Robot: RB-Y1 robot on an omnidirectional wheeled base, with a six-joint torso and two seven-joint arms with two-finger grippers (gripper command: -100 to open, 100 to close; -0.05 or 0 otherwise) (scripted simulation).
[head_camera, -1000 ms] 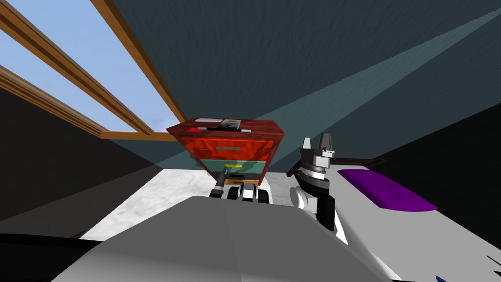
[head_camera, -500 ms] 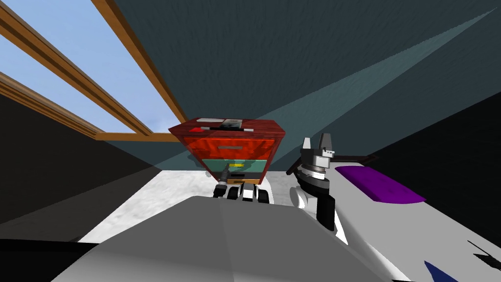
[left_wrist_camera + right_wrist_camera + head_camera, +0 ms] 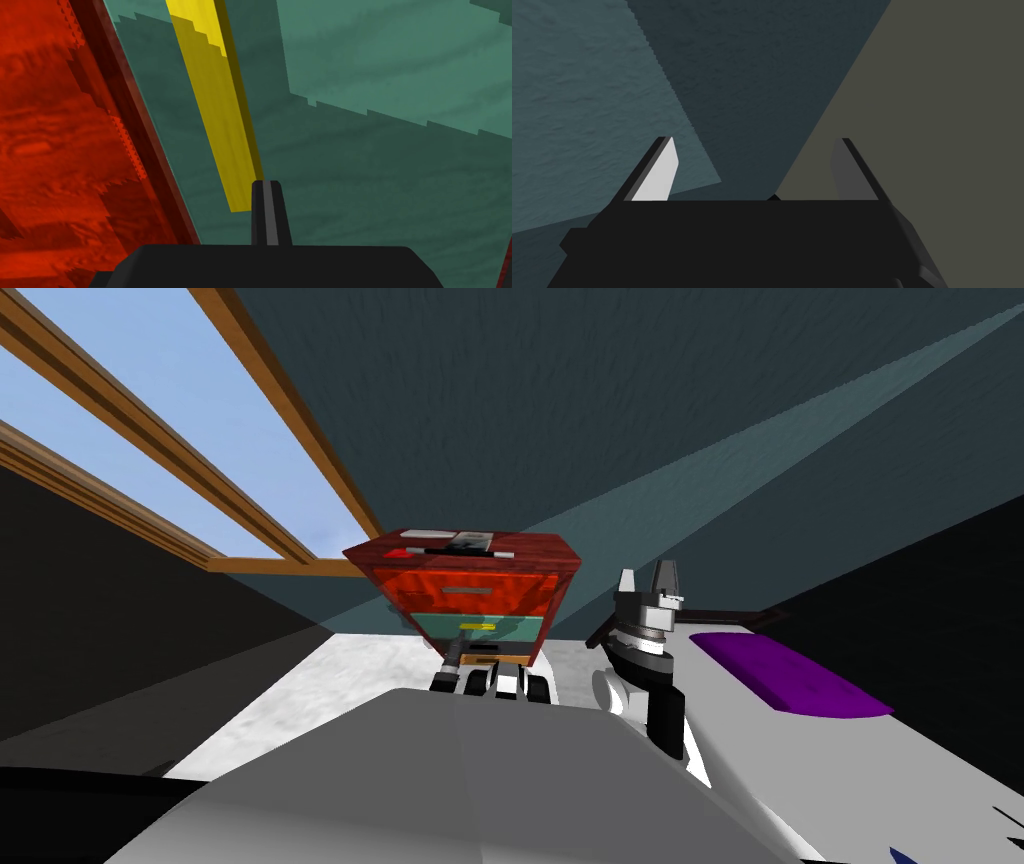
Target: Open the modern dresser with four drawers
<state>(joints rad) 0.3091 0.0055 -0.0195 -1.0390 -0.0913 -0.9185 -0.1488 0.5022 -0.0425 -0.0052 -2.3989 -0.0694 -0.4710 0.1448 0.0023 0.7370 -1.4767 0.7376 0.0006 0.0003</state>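
The dresser (image 3: 465,588) stands straight ahead, dark red, with a red top drawer (image 3: 470,586), a teal second drawer (image 3: 500,626) and an orange one below. My left gripper (image 3: 461,641) is at the teal drawer front (image 3: 380,165). Its fingers (image 3: 265,210) are pressed together, shut on nothing, right beside the lower end of the yellow bar handle (image 3: 220,110), which lies outside them. My right gripper (image 3: 650,578) is held up to the right of the dresser, away from it, with its fingers (image 3: 657,172) wide open and nothing between them.
Small flat items (image 3: 455,541) lie on the dresser top. A wood-framed window (image 3: 250,468) runs along the left wall. A purple pad (image 3: 790,673) lies on a white surface to the right. Pale floor (image 3: 330,688) shows in front of the dresser.
My left gripper's fingers have come together beside the yellow handle. The head view swayed slightly and came back. The right arm has stayed still.
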